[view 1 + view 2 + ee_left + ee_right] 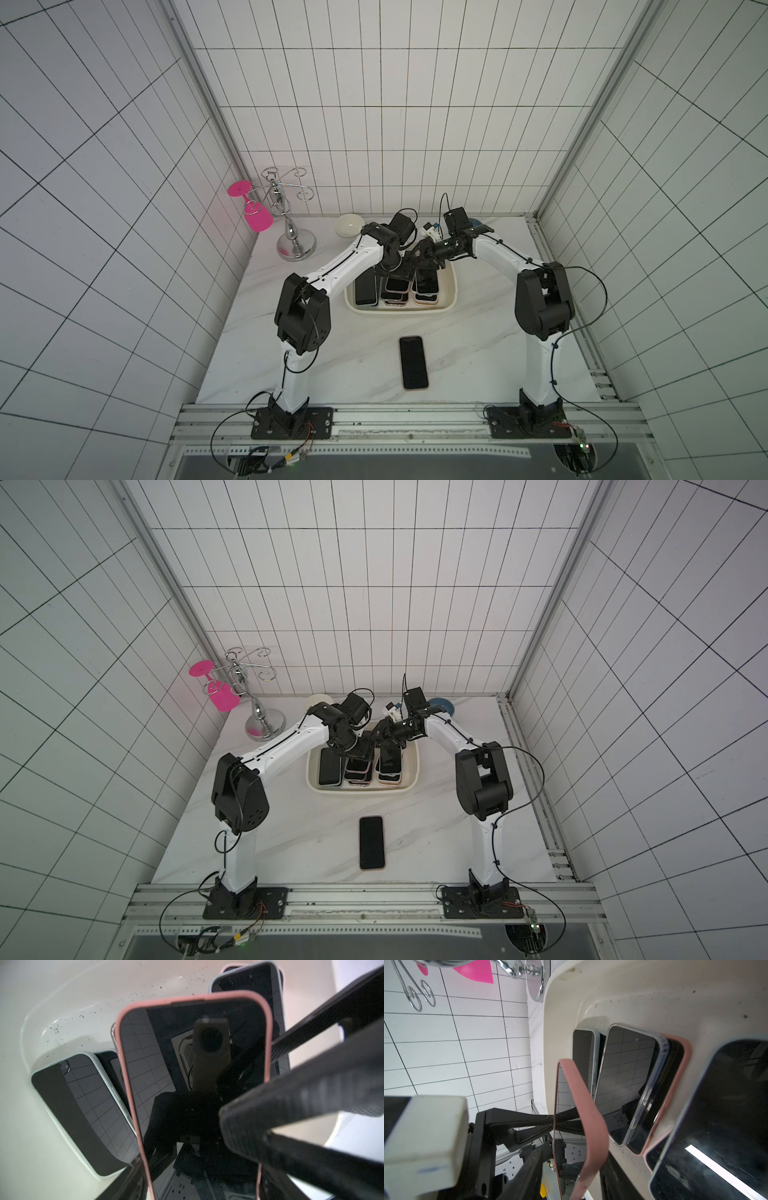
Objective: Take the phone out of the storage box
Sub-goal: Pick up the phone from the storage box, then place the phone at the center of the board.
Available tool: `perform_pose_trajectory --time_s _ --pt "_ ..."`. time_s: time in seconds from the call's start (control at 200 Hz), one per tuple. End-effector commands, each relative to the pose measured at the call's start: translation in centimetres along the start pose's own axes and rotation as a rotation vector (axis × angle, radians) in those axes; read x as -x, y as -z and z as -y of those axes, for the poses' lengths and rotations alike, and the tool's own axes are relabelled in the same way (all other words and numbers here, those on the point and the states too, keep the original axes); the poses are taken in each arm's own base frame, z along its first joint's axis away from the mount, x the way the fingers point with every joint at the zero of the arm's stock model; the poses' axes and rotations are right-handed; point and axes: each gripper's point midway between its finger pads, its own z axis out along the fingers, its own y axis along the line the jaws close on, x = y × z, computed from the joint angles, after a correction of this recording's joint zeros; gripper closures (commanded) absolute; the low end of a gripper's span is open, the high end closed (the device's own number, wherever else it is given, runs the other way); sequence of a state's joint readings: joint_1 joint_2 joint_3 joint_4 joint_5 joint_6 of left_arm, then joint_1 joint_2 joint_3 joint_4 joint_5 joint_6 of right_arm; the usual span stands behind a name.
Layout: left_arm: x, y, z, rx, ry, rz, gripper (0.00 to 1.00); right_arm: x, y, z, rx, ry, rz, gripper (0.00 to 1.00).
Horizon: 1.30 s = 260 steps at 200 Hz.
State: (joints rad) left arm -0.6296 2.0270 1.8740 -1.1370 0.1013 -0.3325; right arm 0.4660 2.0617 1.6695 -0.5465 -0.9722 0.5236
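Observation:
The cream storage box (453, 291) (413, 771) sits mid-table with several dark-screened phones (365, 289) stacked inside. Both grippers meet over its far half. In the left wrist view a pink-cased phone (187, 1064) is tilted up from the stack, and my left gripper (201, 1178) (403, 270) is shut on its two long edges. My right gripper (571, 1172) (424, 254) stands open astride the same phone (583, 1105), one finger before the screen with a gap and one behind the case. Another phone (413, 362) lies flat on the table nearer the front.
At the back left stands a chrome glass rack (291, 232) with a pink glass (257, 218) hanging from it. A white bowl (349, 224) and a blue bowl (441, 704) sit behind the box. Tiled walls close in on three sides.

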Motion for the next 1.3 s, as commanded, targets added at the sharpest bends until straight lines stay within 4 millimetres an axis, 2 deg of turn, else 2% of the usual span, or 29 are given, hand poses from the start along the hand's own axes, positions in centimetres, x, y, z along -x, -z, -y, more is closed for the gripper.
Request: perform_pose_trajectory --time_s 0.0,0.06,0.175,0.235,0.315,0.355,0.44,0.535,0.635,0.74,0.86,0.955,1.069,1.294 --pt "1.0 2.9 1.5 -0.058 -0.041 0.082 0.72 -1.6 -1.1 0.5 0.02 -0.002 -0.06 0.59" --pt "0.9 3.0 1.8 -0.073 -0.047 0.081 0.72 -2.0 -1.2 0.3 0.031 0.006 -0.075 0.64" --pt "0.9 3.3 1.9 -0.083 -0.05 0.089 0.72 -2.6 -1.3 0.1 0.053 0.011 -0.095 0.82" --pt "0.9 3.4 2.2 -0.097 -0.053 0.091 0.71 -2.9 -1.2 -0.2 0.06 0.019 -0.099 0.92" --pt "0.9 3.7 2.5 -0.12 -0.057 0.092 0.67 -3.3 -0.7 -0.6 0.059 0.031 -0.093 1.0" --pt "0.9 3.9 2.6 -0.13 -0.054 0.093 0.56 -3.5 -0.3 -0.8 0.056 0.035 -0.087 1.0" --pt "1.0 4.8 2.8 -0.162 -0.039 0.108 0.23 -4.1 0.8 -1.0 0.038 0.045 -0.064 1.0" --pt "1.4 6.6 2.6 -0.21 -0.003 0.143 0.02 -5.5 2.6 -0.8 -0.005 0.043 -0.046 1.0" --pt "1.8 9.3 2.0 -0.259 0.034 0.195 0.02 -7.8 5.4 0.1 -0.105 0.049 -0.02 1.0" --pt "2.1 11.3 0.7 -0.289 0.069 0.258 0.02 -12.7 8.1 1.6 -0.254 0.037 -0.054 1.0" --pt "2.1 11.3 -1.0 -0.242 0.088 0.299 0.02 -18.6 9.6 4.1 -0.358 -0.041 -0.126 1.0" --pt "1.9 10.7 -1.5 -0.219 0.093 0.277 0.02 -21.7 9.9 5.8 -0.423 -0.075 -0.171 1.0" --pt "1.6 9.7 -1.4 -0.22 0.103 0.238 0.02 -23.5 9.4 7.3 -0.485 -0.084 -0.226 1.0" --pt "0.9 8.7 -1.8 -0.204 0.117 0.214 0.02 -23.4 5.7 7.8 -0.427 -0.076 -0.265 1.0"
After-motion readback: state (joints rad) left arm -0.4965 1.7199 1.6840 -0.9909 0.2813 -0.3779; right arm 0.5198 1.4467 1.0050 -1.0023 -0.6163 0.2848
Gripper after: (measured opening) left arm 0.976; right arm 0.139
